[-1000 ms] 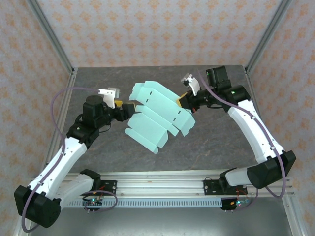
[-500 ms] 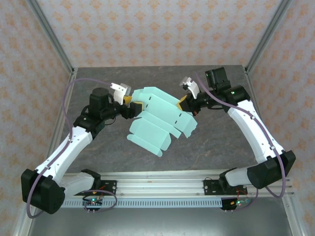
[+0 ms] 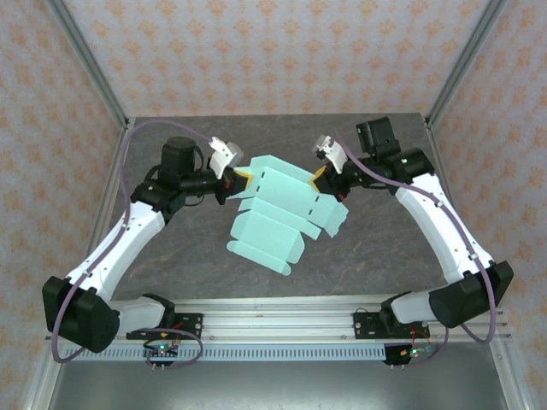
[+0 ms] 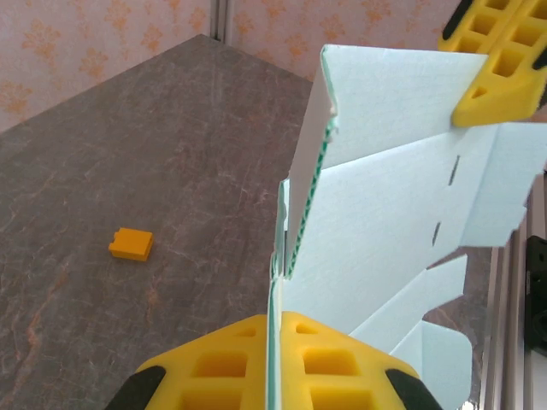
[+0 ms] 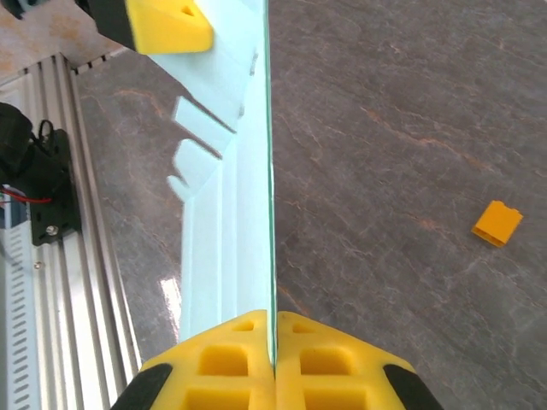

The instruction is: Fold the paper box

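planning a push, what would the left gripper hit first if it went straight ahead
The paper box itself: the left gripper is shut on its edge, so the raised panel ahead comes first; beyond that, probably the right gripper.

The paper box (image 4: 385, 213) runs off the right edge — lowest flap clipped below (left wrist view).

- The paper box (image 3: 282, 213), pinched in the left gripper (image 4: 275, 333): thin mint-green card, matt and smooth.
- Its fingers (image 4: 214, 363): matt yellow plastic with moulded pockets.
- The table (image 4: 128, 154) below it: grey, stone-look, faint sheen.
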Motion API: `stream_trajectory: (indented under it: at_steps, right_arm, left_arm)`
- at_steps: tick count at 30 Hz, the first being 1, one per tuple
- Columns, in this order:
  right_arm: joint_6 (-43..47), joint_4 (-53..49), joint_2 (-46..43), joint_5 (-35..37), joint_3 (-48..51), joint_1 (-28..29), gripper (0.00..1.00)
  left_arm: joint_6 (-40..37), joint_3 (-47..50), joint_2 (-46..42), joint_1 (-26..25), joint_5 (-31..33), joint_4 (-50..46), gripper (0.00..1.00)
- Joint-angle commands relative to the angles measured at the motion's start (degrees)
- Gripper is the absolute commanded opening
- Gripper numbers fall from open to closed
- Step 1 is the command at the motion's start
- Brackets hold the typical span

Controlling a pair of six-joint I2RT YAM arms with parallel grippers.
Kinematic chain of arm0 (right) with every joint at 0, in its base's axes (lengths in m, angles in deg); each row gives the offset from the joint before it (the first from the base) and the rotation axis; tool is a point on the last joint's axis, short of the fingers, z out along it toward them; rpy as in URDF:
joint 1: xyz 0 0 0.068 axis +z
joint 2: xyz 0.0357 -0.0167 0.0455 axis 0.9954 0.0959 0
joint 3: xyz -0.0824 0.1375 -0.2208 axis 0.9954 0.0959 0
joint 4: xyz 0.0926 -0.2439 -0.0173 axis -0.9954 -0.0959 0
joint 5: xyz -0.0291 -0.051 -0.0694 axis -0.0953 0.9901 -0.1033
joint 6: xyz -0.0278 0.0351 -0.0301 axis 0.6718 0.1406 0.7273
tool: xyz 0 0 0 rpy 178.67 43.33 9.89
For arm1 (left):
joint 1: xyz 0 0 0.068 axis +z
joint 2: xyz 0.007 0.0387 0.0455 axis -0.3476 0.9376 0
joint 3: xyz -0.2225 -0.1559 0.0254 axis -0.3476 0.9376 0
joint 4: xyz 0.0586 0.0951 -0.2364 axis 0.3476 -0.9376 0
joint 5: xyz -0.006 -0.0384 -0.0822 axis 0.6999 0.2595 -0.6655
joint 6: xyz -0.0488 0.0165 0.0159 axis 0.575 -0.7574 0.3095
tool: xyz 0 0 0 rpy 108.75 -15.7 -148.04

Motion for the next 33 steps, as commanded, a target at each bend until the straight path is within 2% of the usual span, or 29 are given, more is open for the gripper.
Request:
stream_trajectory:
  at_steps: [1, 9, 23, 33]
  right_arm:
    - [1.41, 5.94, -2.49, 5.72, 1.89, 0.26, 0.0]
    - [5.66, 21.71, -11.52, 15.73, 14.22, 2.68, 0.0]
    - [19.91, 44.8, -18.89, 43.92, 31.25, 14.97, 0.03]
    - [28.77, 55.53, -18.81, 52.45, 37.14, 20.05, 0.03]
  left_arm:
    - [-1.38, -3.18, 0.64, 0.52, -2.03, -4.25, 0.01]
    - [2.05, -7.32, 4.2, 1.96, -1.49, -9.01, 0.0]
    - [5.11, -10.76, 8.67, 2.6, -5.06, -10.6, 0.0]
    - [6.27, -11.51, 10.1, 2.62, -5.9, -10.76, 0.0]
